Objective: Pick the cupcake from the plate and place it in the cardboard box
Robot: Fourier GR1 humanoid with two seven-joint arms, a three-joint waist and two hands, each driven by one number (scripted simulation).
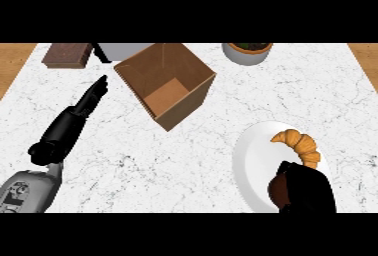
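A white plate point(247, 160) lies at the lower right of the marble counter. On its near part sits a dark brown cupcake point(276, 187), mostly covered by my right hand point(308, 189), whose fingers curl over and round it. An open cardboard box point(166, 82) stands tilted at the upper middle, its opening facing up. My left hand point(87, 102) lies to the left of the box, fingers straight and pointing away from me, touching nothing.
A golden croissant point(299, 144) rests on the far part of the plate, just beyond my right hand. A potted plant in a white pot point(249, 51) stands at the back right. A brown block point(66, 54) and a pale object point(127, 49) sit at the back left.
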